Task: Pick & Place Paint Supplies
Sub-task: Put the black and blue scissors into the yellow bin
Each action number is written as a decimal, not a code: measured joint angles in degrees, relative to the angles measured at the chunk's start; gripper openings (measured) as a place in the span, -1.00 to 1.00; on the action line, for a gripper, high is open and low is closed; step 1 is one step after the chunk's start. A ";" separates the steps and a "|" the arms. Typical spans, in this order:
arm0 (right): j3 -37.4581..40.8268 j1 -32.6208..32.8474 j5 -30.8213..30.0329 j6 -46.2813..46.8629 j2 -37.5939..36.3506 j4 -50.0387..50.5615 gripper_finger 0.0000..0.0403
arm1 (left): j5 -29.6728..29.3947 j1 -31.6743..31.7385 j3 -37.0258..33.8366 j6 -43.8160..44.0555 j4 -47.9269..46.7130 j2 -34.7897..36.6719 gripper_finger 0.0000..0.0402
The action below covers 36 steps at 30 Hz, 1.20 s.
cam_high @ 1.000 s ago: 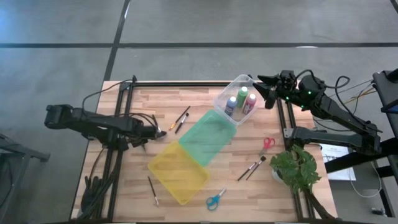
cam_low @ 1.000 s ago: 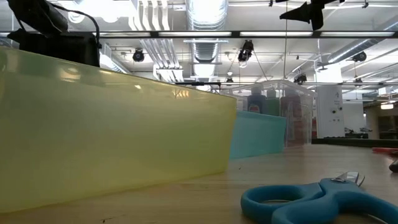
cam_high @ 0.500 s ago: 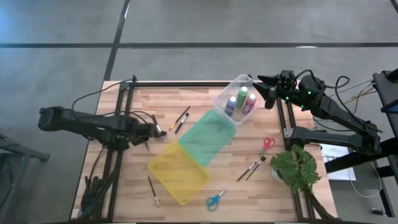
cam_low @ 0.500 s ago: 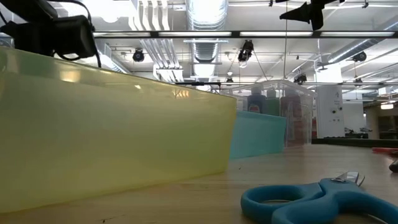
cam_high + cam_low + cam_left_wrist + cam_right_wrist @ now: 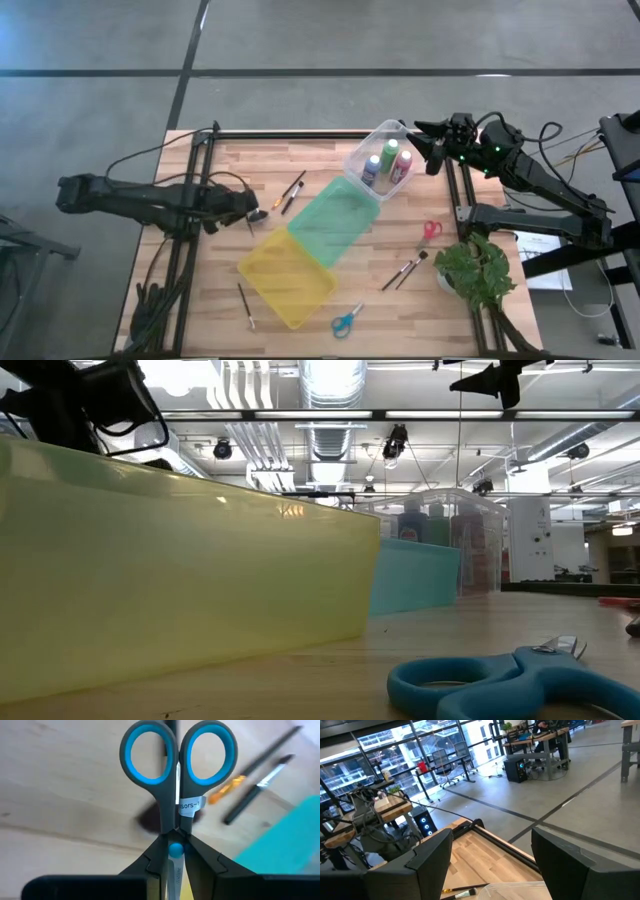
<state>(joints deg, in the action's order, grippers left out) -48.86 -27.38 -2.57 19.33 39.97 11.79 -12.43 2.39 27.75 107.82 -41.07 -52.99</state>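
Rising above the tabletop, the left gripper [image 5: 250,211] kept the blue-handled scissors [image 5: 176,785] pinched between its fingers; the right gripper [image 5: 420,133], fingers apart, waited by the clear bin [image 5: 381,160]

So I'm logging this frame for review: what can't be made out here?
- Grey scissors, left wrist view: blades hidden between the left gripper's fingers.
- Paint bottles, low view: blurred behind the clear bin wall; the yellow bin blocks the table beyond.
- Blue scissors, low view: cut off by the bottom edge.
- Right gripper, right wrist view: finger bases cut off.
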 joint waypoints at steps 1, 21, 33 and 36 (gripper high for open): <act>0.00 0.00 0.00 0.00 0.00 0.00 0.31 | -0.28 0.02 0.02 -0.31 0.92 0.02 -0.69; 0.00 0.00 0.05 0.00 0.00 0.00 0.31 | -0.46 1.29 0.09 -21.53 28.93 -0.02 -0.69; 0.00 0.00 0.09 0.11 0.00 0.00 0.31 | 15.12 -3.65 0.09 -38.72 38.45 -0.09 -0.77; 0.00 0.00 0.13 0.20 0.00 0.23 0.31 | 20.29 -5.98 0.09 -41.83 38.59 -0.60 -0.78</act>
<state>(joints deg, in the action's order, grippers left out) -48.86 -27.38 -2.45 19.53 39.96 12.03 7.86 -3.59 27.83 65.99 -2.48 -53.59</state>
